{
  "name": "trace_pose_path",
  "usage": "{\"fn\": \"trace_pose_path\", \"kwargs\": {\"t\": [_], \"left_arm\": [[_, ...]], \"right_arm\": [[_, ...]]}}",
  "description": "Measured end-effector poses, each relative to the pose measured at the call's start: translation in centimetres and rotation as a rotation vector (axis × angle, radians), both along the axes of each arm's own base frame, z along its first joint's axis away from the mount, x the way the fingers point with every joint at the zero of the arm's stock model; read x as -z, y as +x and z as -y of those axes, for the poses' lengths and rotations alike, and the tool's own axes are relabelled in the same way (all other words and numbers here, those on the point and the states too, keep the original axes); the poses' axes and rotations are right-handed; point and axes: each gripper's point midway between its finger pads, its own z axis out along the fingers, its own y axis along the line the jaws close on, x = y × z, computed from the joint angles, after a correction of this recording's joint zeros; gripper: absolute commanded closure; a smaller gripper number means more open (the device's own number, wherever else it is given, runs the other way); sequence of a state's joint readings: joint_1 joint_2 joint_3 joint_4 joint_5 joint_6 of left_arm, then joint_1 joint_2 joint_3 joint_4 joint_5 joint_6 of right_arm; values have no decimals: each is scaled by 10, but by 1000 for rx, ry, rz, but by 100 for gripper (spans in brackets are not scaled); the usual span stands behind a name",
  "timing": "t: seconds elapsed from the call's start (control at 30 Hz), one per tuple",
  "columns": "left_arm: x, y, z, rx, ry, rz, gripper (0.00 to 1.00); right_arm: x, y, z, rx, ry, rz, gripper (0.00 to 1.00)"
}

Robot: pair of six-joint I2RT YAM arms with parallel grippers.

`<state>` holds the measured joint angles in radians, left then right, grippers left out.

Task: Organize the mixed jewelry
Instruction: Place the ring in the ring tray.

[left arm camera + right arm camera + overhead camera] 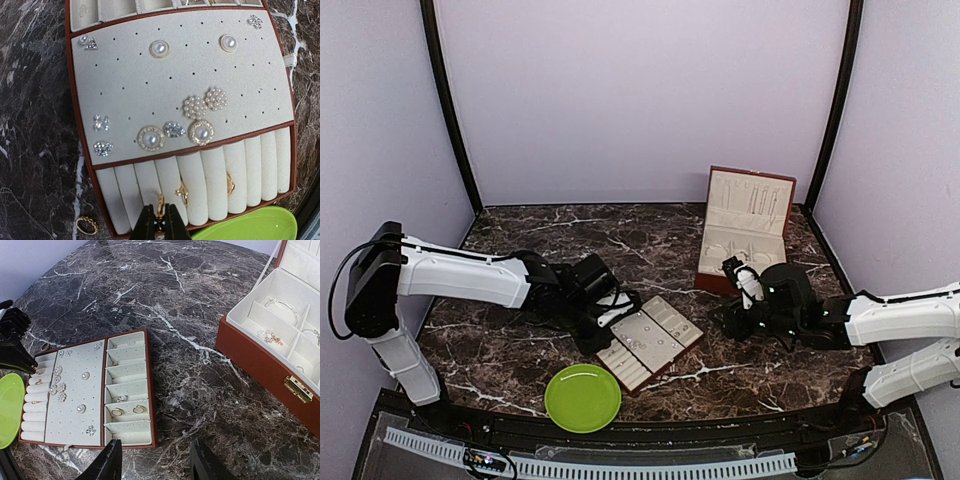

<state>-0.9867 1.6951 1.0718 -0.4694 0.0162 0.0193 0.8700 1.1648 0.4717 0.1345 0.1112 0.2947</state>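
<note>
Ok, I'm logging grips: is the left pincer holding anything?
Yes, the left pincer is shut on a gold ring at the tray's edge.

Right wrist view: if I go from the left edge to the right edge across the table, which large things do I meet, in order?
green plate → flat tray → brown box

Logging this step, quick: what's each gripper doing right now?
Left gripper: closed on a gold ring.
Right gripper: open, holding nothing.
</note>
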Motion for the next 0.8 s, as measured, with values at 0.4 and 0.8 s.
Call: {"fn": "trace_pose_path", "kwargs": {"t": [0.4, 0.8], "left_arm": [[7, -2, 0, 3, 10, -17, 100], [14, -2, 1, 3, 19, -25, 100]], "right_arm": [[1, 0, 0, 4, 0, -2, 53], [2, 0, 1, 5, -3, -4, 53]]}}
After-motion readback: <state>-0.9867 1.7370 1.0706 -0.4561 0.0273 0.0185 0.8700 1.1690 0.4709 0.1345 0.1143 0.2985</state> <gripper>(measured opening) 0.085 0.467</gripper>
